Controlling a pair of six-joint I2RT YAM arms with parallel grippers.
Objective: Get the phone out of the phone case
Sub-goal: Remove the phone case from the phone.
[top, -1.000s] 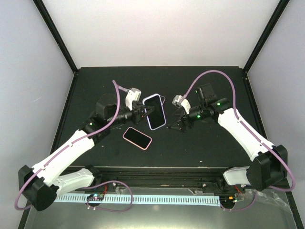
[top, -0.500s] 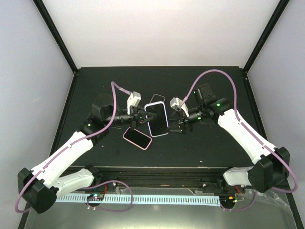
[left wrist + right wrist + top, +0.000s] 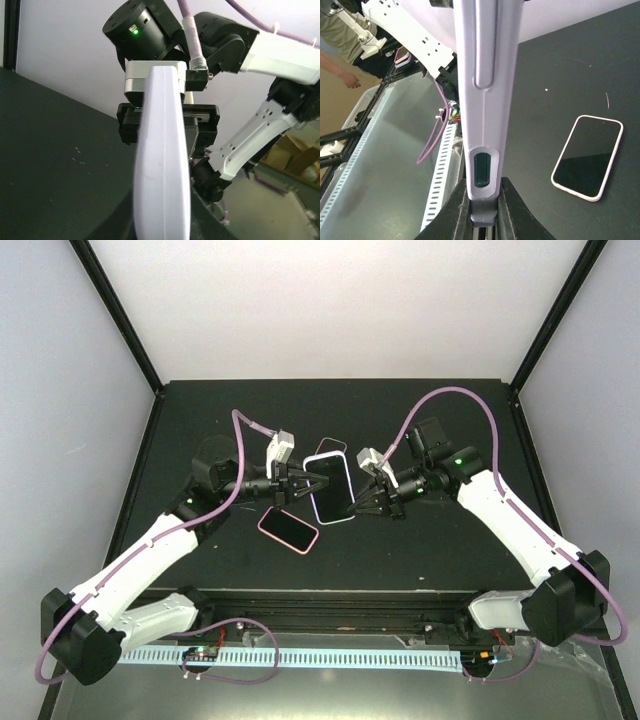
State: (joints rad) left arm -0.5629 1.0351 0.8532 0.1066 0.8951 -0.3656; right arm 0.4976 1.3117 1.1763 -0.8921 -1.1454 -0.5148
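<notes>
Even, diffuse light fills the overhead view: the white back wall (image 3: 340,310) is bright, nearly washed out, while the matte black counter (image 3: 440,540) swallows light and shows hardly any shadow. In the left wrist view the lavender phone case (image 3: 162,165) sits so near the lens that it looks soft, with a green light (image 3: 134,31) glowing behind it. The right wrist view is sharper; a pink phone (image 3: 588,157) shows a faint sheen on its dark screen
</notes>
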